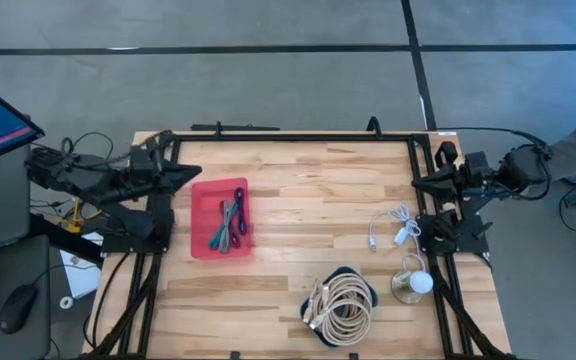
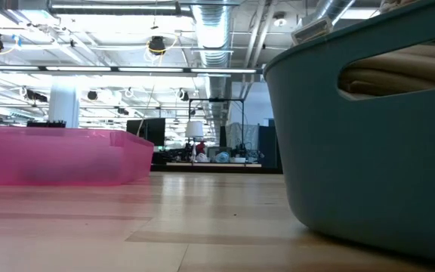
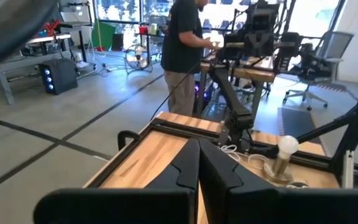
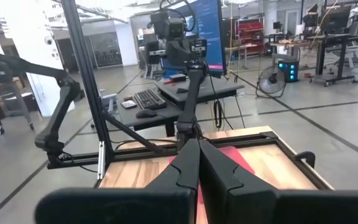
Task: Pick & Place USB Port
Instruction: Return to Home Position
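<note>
**Figure. Late stage of the cable sorting: right arm parked, left arm still moving, both bins loaded.** The left gripper is still moving at the table's left edge and the right gripper sits folded at its right edge. They face each other across the boards, well apart from every cable. In each wrist view the two fingers meet along their whole length with nothing between them: both claws are fully closed and empty.

The red bin stands near the left edge, just beside the left arm's base, with a small bundle of purple and grey cables lying inside it. The blue bin stands at the near edge, right of the middle, and is filled by thick coils of pale cable that rise to its rim.

The thin white cable of a bulb's stand lies on the boards near the right edge, outside both bins and just beside the right arm's base. The bulb on its stand is nearer the near right corner, between that cable and the blue bin.

Judged from this layout, the placing is essentially complete and the arms are at or close to their rest pose. The thin white cable is the only candidate for further sorting. Whether it belongs to the job cannot be told from these views.
</note>
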`<state>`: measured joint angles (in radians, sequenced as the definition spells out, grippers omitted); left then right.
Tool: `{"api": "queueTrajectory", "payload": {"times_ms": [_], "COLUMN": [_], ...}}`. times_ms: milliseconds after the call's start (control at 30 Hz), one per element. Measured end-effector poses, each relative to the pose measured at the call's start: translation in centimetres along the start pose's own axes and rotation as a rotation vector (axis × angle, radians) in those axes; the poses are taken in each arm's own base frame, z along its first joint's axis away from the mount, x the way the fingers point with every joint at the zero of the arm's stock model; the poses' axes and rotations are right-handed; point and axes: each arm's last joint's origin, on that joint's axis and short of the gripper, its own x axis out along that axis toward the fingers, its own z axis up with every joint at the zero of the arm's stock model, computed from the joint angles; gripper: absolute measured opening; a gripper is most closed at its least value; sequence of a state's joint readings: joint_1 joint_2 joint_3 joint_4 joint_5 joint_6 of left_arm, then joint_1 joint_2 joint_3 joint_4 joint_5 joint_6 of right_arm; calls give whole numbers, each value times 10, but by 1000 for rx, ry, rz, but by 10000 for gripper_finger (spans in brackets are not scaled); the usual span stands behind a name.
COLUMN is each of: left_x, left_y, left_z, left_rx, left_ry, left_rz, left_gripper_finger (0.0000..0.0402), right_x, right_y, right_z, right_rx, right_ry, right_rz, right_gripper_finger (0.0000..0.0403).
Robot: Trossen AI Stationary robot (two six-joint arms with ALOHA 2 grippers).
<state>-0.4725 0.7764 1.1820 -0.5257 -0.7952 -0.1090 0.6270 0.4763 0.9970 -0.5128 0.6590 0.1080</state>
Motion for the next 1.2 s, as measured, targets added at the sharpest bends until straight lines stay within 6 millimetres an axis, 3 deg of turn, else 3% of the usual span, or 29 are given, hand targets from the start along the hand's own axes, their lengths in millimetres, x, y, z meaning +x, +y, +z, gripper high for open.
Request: {"api": "queueTrajectory", "payload": {"times_ms": [333,767,1200], "left_x": [-25,-34,-49], "left_y": [25,42,60], "left_z": [-3,-83,-130], "left_rx": [15,-65,-71], "left_ry": [-23,-122,-253], "left_rz": [-41,-77,-155], "left_gripper_finger": [4,4,4], "right_x": [0,0,0], "right_y": [0,0,-2], "right_z": [1,2,2], "right_rx": [2,-17,-24], "right_ry": [-6,-21,-23], "right_rz": [-6,-21,-55], "right_gripper_finger": [0,0,0]}}
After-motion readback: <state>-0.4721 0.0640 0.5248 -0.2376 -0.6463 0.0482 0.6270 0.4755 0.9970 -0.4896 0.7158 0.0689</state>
